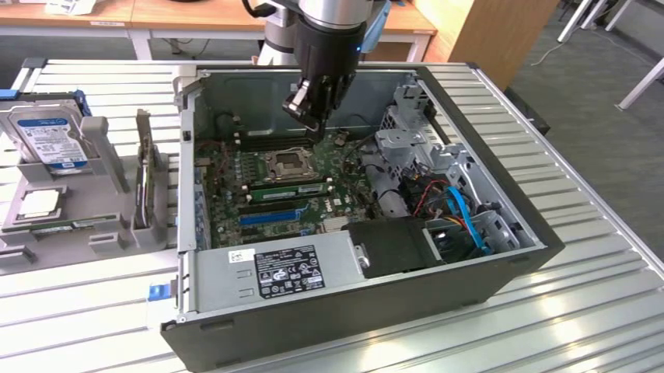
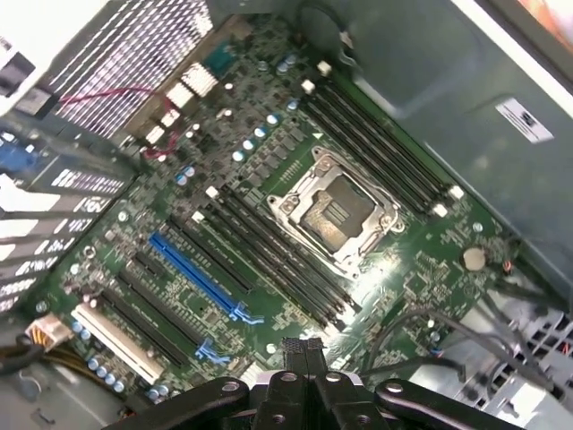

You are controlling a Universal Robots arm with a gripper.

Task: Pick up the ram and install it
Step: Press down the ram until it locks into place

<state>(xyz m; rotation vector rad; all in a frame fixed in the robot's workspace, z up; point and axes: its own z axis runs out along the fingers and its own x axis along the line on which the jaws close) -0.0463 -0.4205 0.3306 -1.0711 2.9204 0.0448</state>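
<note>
Your end effector [image 1: 311, 116] hangs closed and empty above the motherboard [image 1: 295, 183] inside the computer case [image 1: 363, 303]; a ram [image 1: 286, 188] sits seated beside the processor socket [image 1: 288, 165].

A silver-grey cylindrical arm segment [image 1: 330, 14] is seen at the far side of the scene, with a blue ring glimpsed at its joint. Below it a black, boxy wrist housing is carried, narrowing into a black gripper [image 1: 311, 120] with slim dark fingers set tight together. In the wrist view the gripper [image 2: 302, 351] is shown as glossy black linkage bars joined by round silver screws, with two narrow black fingertips [image 2: 292, 345] pressed side by side.
</note>
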